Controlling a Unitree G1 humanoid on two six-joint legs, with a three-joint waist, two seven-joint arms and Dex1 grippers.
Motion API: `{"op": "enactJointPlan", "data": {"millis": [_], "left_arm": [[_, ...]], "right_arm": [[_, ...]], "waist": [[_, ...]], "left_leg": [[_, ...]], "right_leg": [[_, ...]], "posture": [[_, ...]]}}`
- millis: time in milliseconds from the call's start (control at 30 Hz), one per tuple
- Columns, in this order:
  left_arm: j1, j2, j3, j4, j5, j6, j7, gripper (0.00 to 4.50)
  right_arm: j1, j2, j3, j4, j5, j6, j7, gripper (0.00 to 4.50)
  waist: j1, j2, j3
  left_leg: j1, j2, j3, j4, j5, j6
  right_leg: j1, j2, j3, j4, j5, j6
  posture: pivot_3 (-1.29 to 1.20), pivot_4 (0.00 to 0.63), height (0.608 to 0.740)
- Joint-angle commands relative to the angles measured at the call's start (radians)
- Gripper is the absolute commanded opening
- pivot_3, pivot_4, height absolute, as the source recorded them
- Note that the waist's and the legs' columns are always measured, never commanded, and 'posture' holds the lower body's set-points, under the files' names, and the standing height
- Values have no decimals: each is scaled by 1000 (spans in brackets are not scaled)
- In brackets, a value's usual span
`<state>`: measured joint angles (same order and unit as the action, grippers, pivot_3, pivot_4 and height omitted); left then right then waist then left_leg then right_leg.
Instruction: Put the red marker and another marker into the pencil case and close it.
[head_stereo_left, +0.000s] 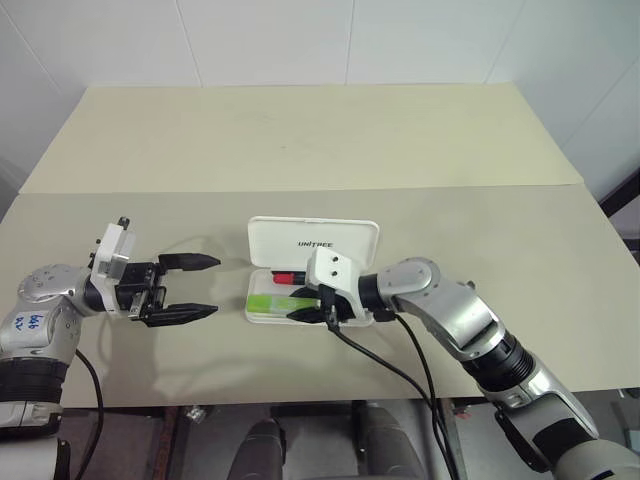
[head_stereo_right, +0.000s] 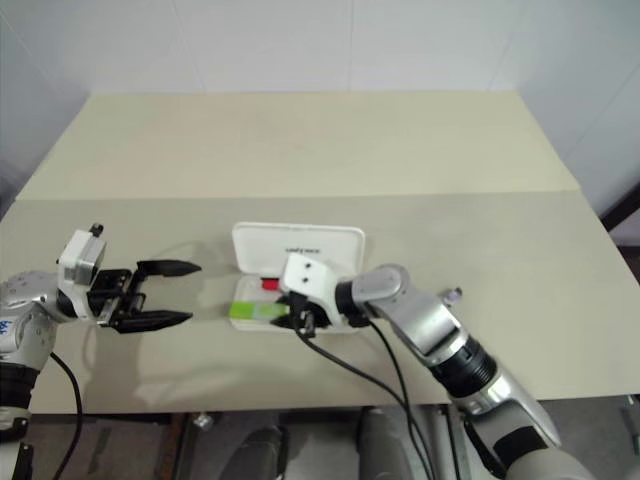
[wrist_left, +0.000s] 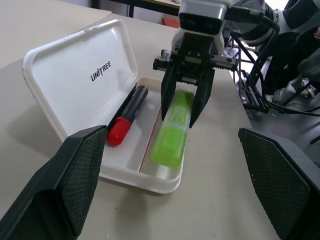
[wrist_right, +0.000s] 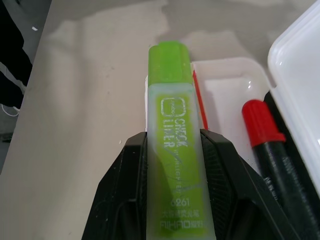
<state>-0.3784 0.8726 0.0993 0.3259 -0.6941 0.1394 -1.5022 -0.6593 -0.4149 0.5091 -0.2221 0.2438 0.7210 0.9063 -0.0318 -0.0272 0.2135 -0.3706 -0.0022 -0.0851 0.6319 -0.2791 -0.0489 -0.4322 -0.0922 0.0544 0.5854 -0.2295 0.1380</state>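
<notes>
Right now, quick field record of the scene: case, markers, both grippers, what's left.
pencil case: on the table, lid open and leaning back
red marker: lying inside the case, on the lid side
green highlighter: held over the case's front side, not released
right gripper: shut on the green highlighter
left gripper: open, holding nothing, beside the case, pointing at it
remaining: release highlighter, close lid
</notes>
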Motion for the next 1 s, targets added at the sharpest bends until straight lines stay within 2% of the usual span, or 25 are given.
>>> {"op": "enactJointPlan", "data": {"millis": [33, 67, 300, 600, 833, 1000], "left_arm": [[-12, -3, 27, -20, 6, -4, -80, 4500], [-14, -3, 27, -19, 8, -4, -79, 4500], [-24, -13, 25, -12, 20, -8, -78, 4500], [-39, -32, 24, -5, 33, -10, -79, 4500], [-41, -41, 24, -5, 35, -12, -80, 4500], [-41, -51, 23, -6, 33, -15, -84, 4500]], "right_arm": [[10, 4, 2, -19, -2, -8, 10, 1859], [13, 3, 1, -18, -3, -8, 10, 2090], [21, -4, -12, -26, -8, -4, 9, 4467], [38, -36, -59, -86, 17, 17, 8, 4467], [174, -235, -247, -291, 162, 76, 91, 4467], [263, -389, -423, -343, 233, 132, 101, 4467]], "waist": [[0, 0, 0], [0, 0, 0], [0, 0, 0], [1, 0, 0], [5, 0, 0], [4, 0, 0]], "left_leg": [[0, 0, 0, 0, 0, 0], [0, 0, 0, 0, 0, 0], [0, 0, 0, 0, 0, 0], [0, 0, 0, 0, 0, 0], [0, 0, 0, 0, 0, 0], [0, 0, 0, 1, 0, 0]], "right_leg": [[0, 0, 0, 0, 0, 0], [0, 0, 0, 0, 0, 0], [0, 0, 0, 0, 0, 0], [0, 0, 0, 0, 0, 0], [1, 0, 0, -1, 0, 0], [2, 0, 0, -2, 0, 0]], "posture": [[0, 150, 740], [0, 150, 740], [0, 150, 740], [0, 150, 740], [0, 150, 740], [0, 150, 740]]}}
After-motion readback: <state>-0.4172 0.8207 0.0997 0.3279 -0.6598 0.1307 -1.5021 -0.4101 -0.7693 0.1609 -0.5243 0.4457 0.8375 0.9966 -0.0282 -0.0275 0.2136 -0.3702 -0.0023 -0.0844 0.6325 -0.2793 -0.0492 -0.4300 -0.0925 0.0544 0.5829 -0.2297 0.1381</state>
